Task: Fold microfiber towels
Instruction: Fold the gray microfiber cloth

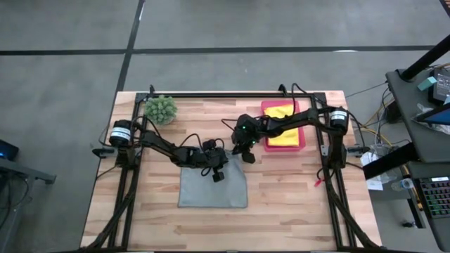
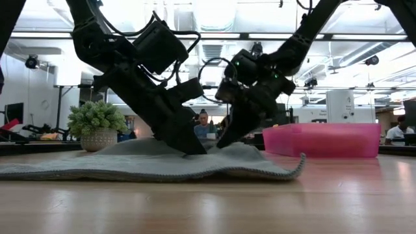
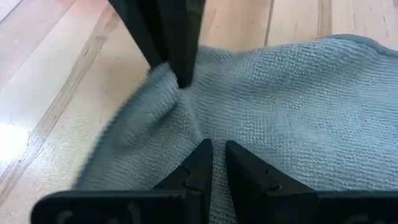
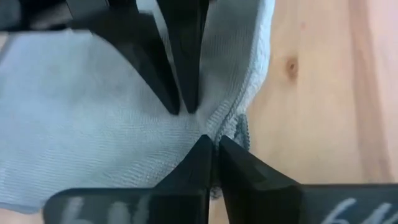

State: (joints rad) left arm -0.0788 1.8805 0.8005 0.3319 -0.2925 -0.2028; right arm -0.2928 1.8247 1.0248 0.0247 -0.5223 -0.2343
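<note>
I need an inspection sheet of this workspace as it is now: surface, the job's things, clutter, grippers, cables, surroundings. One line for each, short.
Surface: wooden table, bare planks around the work.
Job's things: grey towel lies mostly flat at the middle; yellow towel lies in the pink tray.
Clutter: spiky green plant in the far left corner.
Grippers: left gripper and right gripper are both down at the grey towel's far edge, fingers nearly closed on the cloth.
Cables: black cables run along the frame.
Surroundings: a desk with equipment to the right; a person sits far behind.
</note>
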